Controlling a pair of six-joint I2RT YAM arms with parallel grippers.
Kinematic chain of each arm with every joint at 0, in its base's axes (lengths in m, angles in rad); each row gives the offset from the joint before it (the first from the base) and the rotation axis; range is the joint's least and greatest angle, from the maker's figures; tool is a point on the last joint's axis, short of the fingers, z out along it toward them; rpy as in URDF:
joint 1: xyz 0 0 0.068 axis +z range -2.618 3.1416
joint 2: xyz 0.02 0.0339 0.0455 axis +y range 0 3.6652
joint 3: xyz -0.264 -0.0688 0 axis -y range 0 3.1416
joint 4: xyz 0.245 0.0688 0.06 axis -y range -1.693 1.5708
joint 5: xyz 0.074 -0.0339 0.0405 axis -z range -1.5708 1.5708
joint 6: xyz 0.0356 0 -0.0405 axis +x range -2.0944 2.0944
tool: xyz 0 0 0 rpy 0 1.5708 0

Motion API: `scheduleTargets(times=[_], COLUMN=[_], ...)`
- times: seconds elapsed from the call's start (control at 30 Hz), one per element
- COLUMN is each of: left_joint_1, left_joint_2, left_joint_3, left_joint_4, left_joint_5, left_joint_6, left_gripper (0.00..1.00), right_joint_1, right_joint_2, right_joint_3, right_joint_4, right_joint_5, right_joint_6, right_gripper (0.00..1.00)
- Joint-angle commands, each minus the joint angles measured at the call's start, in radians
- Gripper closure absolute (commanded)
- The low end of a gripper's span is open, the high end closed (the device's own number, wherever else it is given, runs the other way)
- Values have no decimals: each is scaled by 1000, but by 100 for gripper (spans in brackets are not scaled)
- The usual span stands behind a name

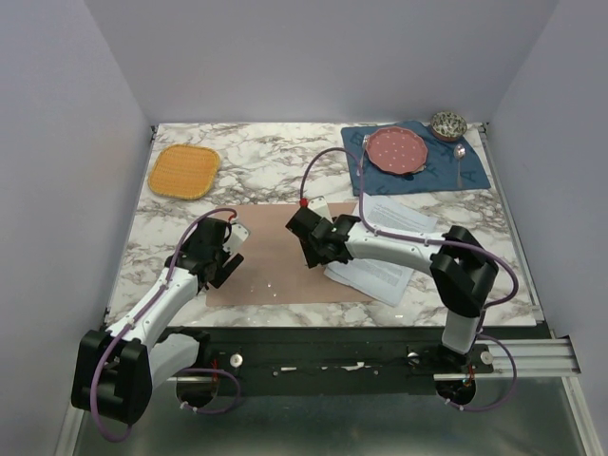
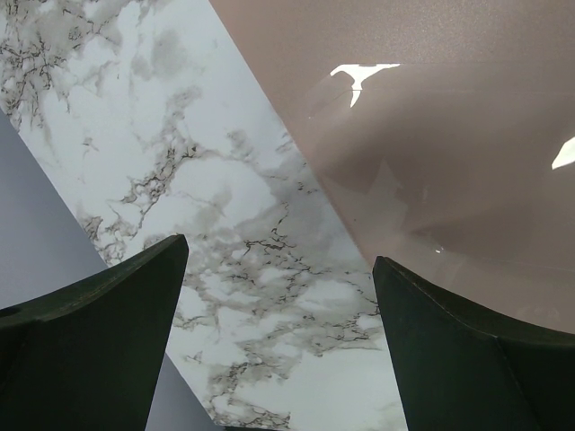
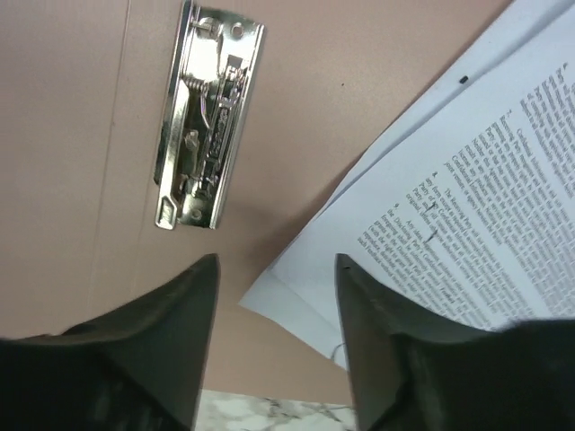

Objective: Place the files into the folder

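Both arms' jaws hang released and empty while the thin white printed paper sheets [image 1: 375,277] lie centre-right, one corner overlapping the flat pinkish-brown card folder [image 1: 271,271], so a clumsy pinch could crumple them.

Marble table [image 1: 266,161], two arms reaching in from near edge.
Folder [image 1: 275,271] flat at centre-near.
Files [image 1: 397,217] to its right, fanned and askew, left corner overlapping folder's right edge (right arm crosses over sheets).
Left gripper [image 1: 220,274] low over folder's left edge.
Right gripper [image 1: 313,255] above folder's right half, just beside files.
Jaw gaps unreadable from this angle.
Orange mat [image 1: 184,171] far left.
Blue placemat [image 1: 437,169] far right, carrying pink dotted plate [image 1: 396,150] and spoon [image 1: 460,157].
Bowl [image 1: 448,124] at its far corner.
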Motion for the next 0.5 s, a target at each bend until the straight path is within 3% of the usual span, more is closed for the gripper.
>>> scheduleTargets(times=[0.0,0.1,0.23,0.47], left_joint_1=[-2,-2,-2,-2], left_joint_2=[-14,-25,-42,-30], left_joint_3=[-7,-4,-4,-3], left_joint_4=[5,-4,-13,-7], left_joint_5=[4,2,4,5], left_joint_6=[-7,-7,-4,-1], left_gripper=[1,1,1,1], right_joint_1=[-84,-258,-525,-785], right_joint_2=[-34,-32,-73,-181], right_joint_3=[72,98,60,-133], right_joint_4=[-53,-87,-133,-21], right_joint_5=[75,-13,-67,-178], right_joint_6=[19,86,161,146], right_gripper=[10,0,0,2])
